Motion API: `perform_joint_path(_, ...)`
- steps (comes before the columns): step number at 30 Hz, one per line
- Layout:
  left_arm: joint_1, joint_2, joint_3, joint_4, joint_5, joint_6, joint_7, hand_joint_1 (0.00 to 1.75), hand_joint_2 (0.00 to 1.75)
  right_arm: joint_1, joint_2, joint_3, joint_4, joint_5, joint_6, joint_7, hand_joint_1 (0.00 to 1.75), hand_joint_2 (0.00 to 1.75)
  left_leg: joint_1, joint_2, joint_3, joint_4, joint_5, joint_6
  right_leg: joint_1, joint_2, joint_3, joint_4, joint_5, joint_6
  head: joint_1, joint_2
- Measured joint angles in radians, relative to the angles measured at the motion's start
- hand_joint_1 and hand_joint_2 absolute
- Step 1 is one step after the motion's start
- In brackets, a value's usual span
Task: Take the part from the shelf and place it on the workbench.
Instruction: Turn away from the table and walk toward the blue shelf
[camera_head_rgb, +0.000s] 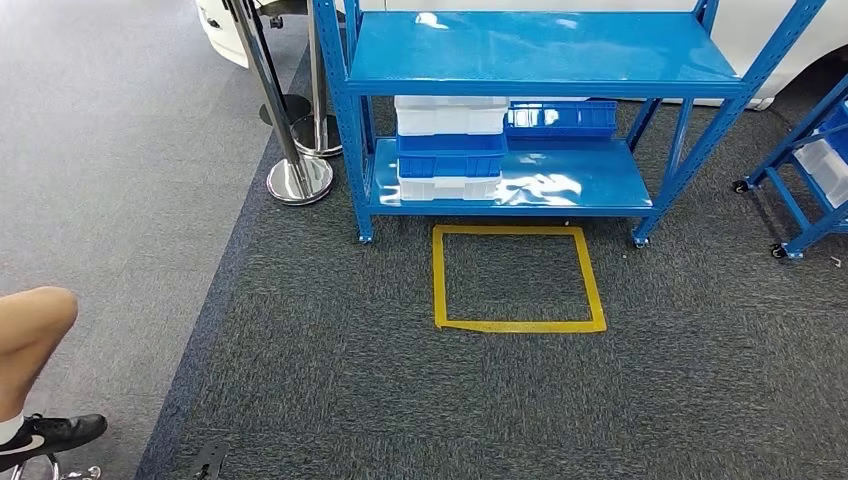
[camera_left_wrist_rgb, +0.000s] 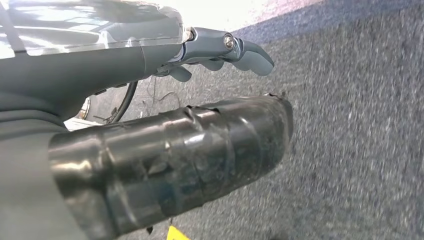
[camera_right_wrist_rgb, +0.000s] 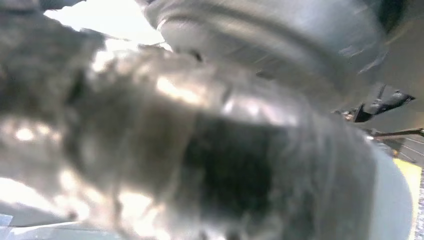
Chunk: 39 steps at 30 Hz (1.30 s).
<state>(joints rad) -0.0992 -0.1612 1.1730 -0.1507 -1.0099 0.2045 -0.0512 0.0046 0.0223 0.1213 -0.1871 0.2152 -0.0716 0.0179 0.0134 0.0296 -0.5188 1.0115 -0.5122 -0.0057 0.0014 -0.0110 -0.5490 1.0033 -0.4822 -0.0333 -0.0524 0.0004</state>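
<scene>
Blue steel shelving (camera_head_rgb: 540, 60) stands at the far side of the grey carpet (camera_head_rgb: 330, 390). Its lower shelf carries stacked white and blue bins (camera_head_rgb: 450, 150) on the left and a blue bin (camera_head_rgb: 560, 118) behind; the part presumably lies in one, though none shows its contents. A yellow taped square (camera_head_rgb: 515, 278) just before the shelving likely marks where the robot should stand. The left wrist view adds the left hand (camera_left_wrist_rgb: 220, 50), fingers loosely curled, holding nothing. The right wrist view is too blurred to tell how the right hand (camera_right_wrist_rgb: 210, 165) stands.
</scene>
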Motion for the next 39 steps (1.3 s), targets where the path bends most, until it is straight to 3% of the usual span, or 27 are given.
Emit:
perform_joint_path(2,0.000,0.000,0.000,0.000,0.000,0.000,0.001,0.00,0.00,0.000,0.000,0.000,0.000,0.001,0.002,0.000,0.00,0.00,0.002,-0.014,-0.038,0.084,-0.048,-0.006,-0.007,0.002,0.012,-0.013,0.004,-0.006,-0.003,0.000)
perform_joint_path(4,0.002,0.003,0.000,0.000,0.000,0.000,0.002,0.00,0.00,-0.001,0.000,0.000,0.000,0.001,0.003,-0.001,0.00,0.00,0.003,-0.020,-0.108,0.213,-0.103,-0.012,-0.007,0.007,0.015,-0.013,0.000,-0.010,-0.005,0.000)
perform_joint_path(5,0.003,0.004,0.000,0.000,0.000,0.000,0.003,0.00,0.00,-0.002,0.000,0.000,0.000,0.001,0.004,-0.002,0.00,0.00,0.003,-0.021,-0.133,0.254,-0.109,-0.014,-0.007,0.010,0.018,-0.011,-0.004,-0.010,-0.005,0.000)
perform_joint_path(6,0.003,0.005,0.000,0.000,0.000,0.000,0.003,0.00,0.00,-0.001,0.000,0.000,0.000,0.002,0.005,-0.004,0.00,0.00,0.003,-0.021,-0.142,0.259,-0.094,-0.015,-0.007,0.014,0.022,-0.010,-0.009,-0.009,-0.005,0.000)
perform_joint_path(8,0.004,0.005,0.000,0.000,0.000,0.000,0.004,0.00,0.00,0.000,0.002,0.000,0.000,0.002,0.006,-0.007,0.00,0.00,0.004,-0.021,-0.106,0.162,-0.014,-0.013,-0.007,0.021,0.036,-0.006,-0.021,-0.003,-0.005,0.000)
perform_joint_path(10,0.005,0.006,0.000,0.000,0.000,0.001,0.004,0.00,0.00,-0.001,0.003,0.000,0.000,0.003,0.006,-0.008,0.00,0.00,0.002,-0.023,-0.053,0.043,0.037,-0.004,-0.005,0.025,0.044,-0.001,-0.035,0.007,-0.005,0.000)
perform_joint_path(11,0.004,0.007,0.000,0.000,0.000,0.001,0.004,0.00,0.00,-0.002,0.004,0.000,0.000,0.003,0.006,-0.008,0.00,0.00,0.000,-0.025,-0.037,0.009,0.042,0.002,-0.004,0.026,0.045,-0.001,-0.039,0.013,-0.004,0.000)
perform_joint_path(15,0.003,0.007,0.001,0.000,0.000,0.002,0.004,0.00,0.00,-0.003,0.004,0.001,0.000,0.004,0.006,-0.009,0.00,0.00,0.001,-0.025,-0.016,-0.019,0.030,0.029,-0.005,0.025,0.050,0.021,-0.046,0.034,-0.004,0.000)
perform_joint_path(17,0.003,0.007,0.001,0.000,0.000,0.002,0.004,0.00,0.00,-0.003,0.004,0.001,0.000,0.004,0.006,-0.009,0.00,0.00,0.004,-0.023,0.003,-0.028,0.027,0.039,-0.007,0.022,0.012,0.094,-0.083,0.042,0.001,0.000)
perform_joint_path(19,0.003,0.007,0.001,0.000,0.000,0.002,0.004,0.00,0.00,-0.003,0.004,0.001,0.000,0.004,0.006,-0.009,0.00,0.00,0.004,-0.022,0.013,-0.029,0.019,0.043,-0.010,0.020,-0.069,0.222,-0.132,0.050,0.005,0.000)
perform_joint_path(20,0.003,0.007,0.001,0.000,0.000,0.002,0.004,0.00,0.00,-0.003,0.004,0.001,0.000,0.004,0.006,-0.009,0.00,0.00,0.004,-0.022,0.018,-0.029,0.014,0.043,-0.012,0.020,-0.107,0.270,-0.142,0.053,0.005,0.000)
perform_joint_path(21,0.004,0.007,0.001,0.000,0.000,0.002,0.004,0.00,0.00,-0.002,0.004,0.001,0.000,0.004,0.006,-0.009,0.00,0.00,0.004,-0.022,0.026,-0.029,0.007,0.042,-0.014,0.018,-0.131,0.288,-0.134,0.055,0.005,0.000)
perform_joint_path(22,0.005,0.007,0.001,0.000,0.000,0.002,0.004,0.00,0.00,0.000,0.004,0.001,0.000,0.004,0.006,-0.009,0.00,0.00,0.004,-0.023,0.037,-0.028,-0.001,0.041,-0.015,0.017,-0.135,0.266,-0.105,0.054,0.005,0.000)
perform_joint_path(24,0.006,0.007,0.001,0.000,0.000,0.002,0.004,0.00,0.00,0.004,0.004,0.002,0.000,0.004,0.006,-0.009,0.00,0.00,0.004,-0.024,0.060,-0.029,-0.020,0.036,-0.014,0.013,-0.105,0.146,-0.011,0.047,0.006,0.000)
perform_joint_path(25,0.005,0.007,0.001,0.000,0.000,0.002,0.004,0.00,0.00,0.005,0.004,0.002,0.001,0.004,0.006,-0.009,0.00,0.00,0.004,-0.024,0.069,-0.030,-0.028,0.031,-0.011,0.011,-0.090,0.092,0.017,0.041,0.008,0.000)
perform_joint_path(26,0.005,0.006,0.002,0.000,0.000,0.001,0.004,0.00,0.00,0.003,0.003,0.002,0.001,0.004,0.006,-0.009,0.00,0.00,0.004,-0.023,0.074,-0.032,-0.036,0.024,-0.006,0.009,-0.079,0.057,0.031,0.035,0.010,0.000)
perform_joint_path(28,0.002,0.006,0.002,0.000,0.000,0.001,0.004,0.00,0.00,0.002,0.003,0.002,0.002,0.004,0.006,-0.009,0.00,0.00,0.002,-0.021,0.087,-0.032,-0.043,0.010,0.002,0.010,-0.072,0.039,0.023,0.024,0.012,0.000)
perform_joint_path(30,0.000,0.006,0.002,0.000,0.000,0.001,0.003,0.00,0.00,0.004,0.003,0.002,0.002,0.004,0.006,-0.009,0.00,0.00,0.003,-0.020,0.100,-0.023,-0.048,-0.001,-0.001,0.014,-0.053,0.027,0.022,0.011,0.011,0.000)
perform_joint_path(32,-0.003,0.005,0.002,0.000,0.000,0.000,0.003,0.00,0.00,0.006,0.003,0.002,0.002,0.004,0.005,-0.009,0.00,0.00,0.005,-0.021,0.071,0.042,-0.068,-0.007,-0.004,0.014,-0.030,0.016,0.014,-0.002,0.008,0.000)
perform_joint_path(35,-0.004,0.006,0.002,0.000,0.000,-0.001,0.002,0.00,0.00,0.003,0.002,0.002,0.002,0.004,0.003,-0.009,0.00,0.00,0.006,-0.023,-0.055,0.228,-0.140,-0.014,-0.003,0.016,-0.004,0.011,-0.005,-0.012,0.004,0.000)
perform_joint_path(36,-0.003,0.007,0.002,0.000,0.000,-0.002,0.002,0.00,0.00,0.002,0.002,0.002,0.002,0.004,0.003,-0.009,0.00,0.00,0.005,-0.023,-0.089,0.261,-0.154,-0.015,-0.003,0.018,0.007,0.011,-0.015,-0.012,0.003,0.000)
perform_joint_path(37,-0.001,0.007,0.002,0.000,0.000,-0.002,0.002,0.00,0.00,0.003,0.002,0.002,0.002,0.004,0.003,-0.009,0.00,0.00,0.005,-0.023,-0.107,0.258,-0.147,-0.015,-0.002,0.020,0.021,0.011,-0.026,-0.011,0.003,0.000)
perform_joint_path(38,0.000,0.007,0.002,0.000,0.000,-0.003,0.002,0.00,0.00,0.004,0.002,0.002,0.002,0.004,0.003,-0.009,0.00,0.00,0.005,-0.023,-0.113,0.224,-0.119,-0.012,-0.002,0.022,0.038,0.011,-0.038,-0.009,0.003,0.000)
perform_joint_path(39,0.002,0.007,0.002,0.000,-0.001,-0.003,0.001,0.00,0.00,0.005,0.003,0.002,0.002,0.004,0.004,-0.009,0.00,0.00,0.004,-0.023,-0.106,0.167,-0.068,-0.006,-0.002,0.023,0.052,0.011,-0.050,-0.007,0.002,0.000)
